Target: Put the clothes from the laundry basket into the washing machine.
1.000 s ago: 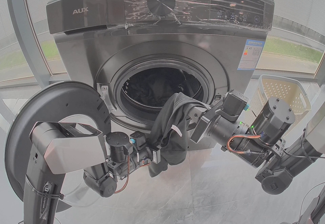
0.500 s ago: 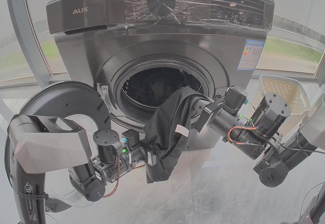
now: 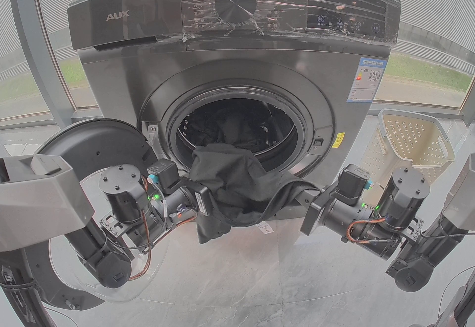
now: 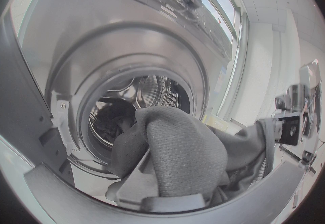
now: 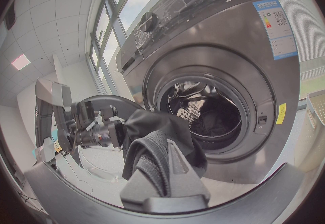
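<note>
Left claw point(image 4: 159, 187) and right claw point(image 5: 162, 184): each clamped on dark knit garment point(image 3: 232, 184), fingertips buried in folds. Garment soft and crumpled, slung between claws at 6 o'clock of round opening of washing machine point(image 3: 237, 61); contact with rim unclear. Round door point(image 3: 94, 145) open at 8 o'clock. Dark clothes point(image 3: 232, 123) in steel drum, indistinct. Cream perforated basket point(image 3: 413, 140) at 3 o'clock.

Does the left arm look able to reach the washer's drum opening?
Probably yes: the door is swung aside, and the left tool holds the garment at the lower edge of the drum opening.
</note>
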